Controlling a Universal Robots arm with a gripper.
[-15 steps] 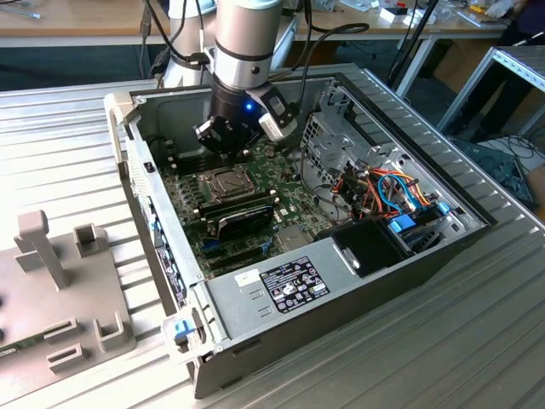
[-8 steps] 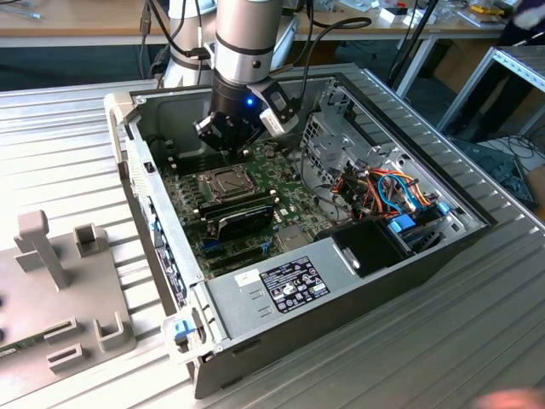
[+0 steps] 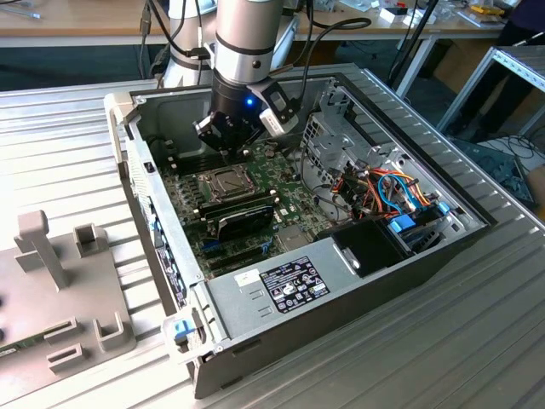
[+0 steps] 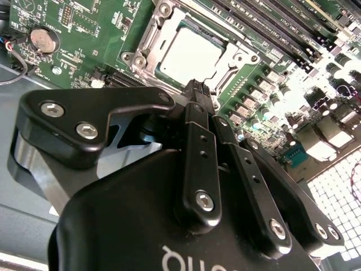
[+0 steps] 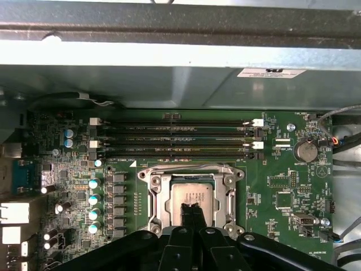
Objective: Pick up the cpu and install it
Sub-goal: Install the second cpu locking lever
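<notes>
Cpu (image 5: pixel 190 197) sits flat within the socket frame (image 5: pixel 153 199); gripper (image 5: pixel 192 212), fingers together above it, should stay centred, pressing nothing sideways.

cpu (image 5: pixel 190 197) edge behind hand (image 5: pixel 192 214)

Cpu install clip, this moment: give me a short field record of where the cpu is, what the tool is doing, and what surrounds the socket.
cpu: lying flat in the socket, silver top showing
socket frame: metal frame around the cpu
tool: fingers together, tips over the cpu's near edge; whether they touch it cannot be told
arm: reaching down into the open case
memory slots: four long slots beside the socket, apart from it
coin cell: round battery on the board, away from the socket
</notes>
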